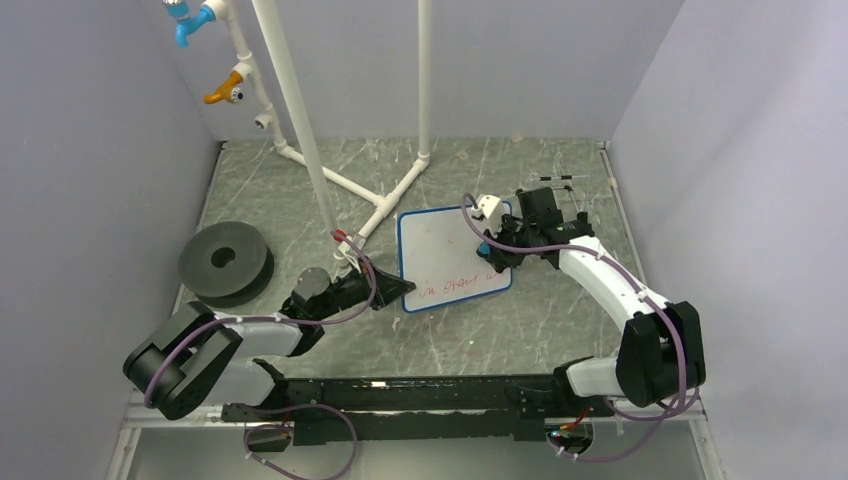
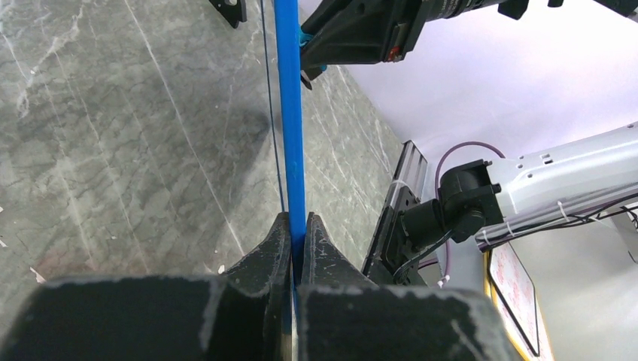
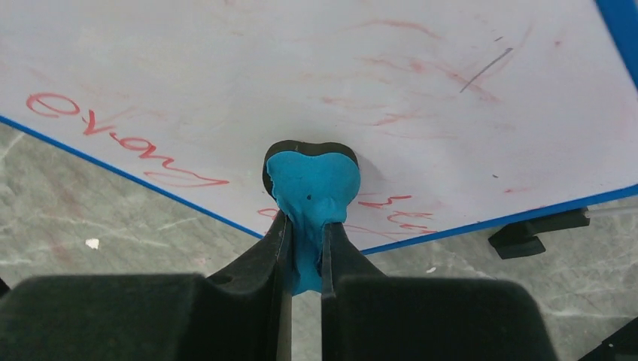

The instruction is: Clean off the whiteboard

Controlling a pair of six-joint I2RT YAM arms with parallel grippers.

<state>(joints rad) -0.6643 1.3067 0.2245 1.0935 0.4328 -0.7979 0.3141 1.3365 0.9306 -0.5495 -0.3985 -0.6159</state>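
The whiteboard (image 1: 440, 240) is held up above the middle of the desk (image 1: 500, 340), red writing along its near edge. The left pincer (image 2: 297, 244) pinches its blue rim; the right pincer (image 3: 305, 233) pinches a blue eraser (image 3: 312, 180) against the face. A hard wipe could wrench the thin rim free, or fold the soft eraser

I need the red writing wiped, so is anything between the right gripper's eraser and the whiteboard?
Nothing visible: the blue eraser in the right gripper looks pressed against the whiteboard, beside the red writing.
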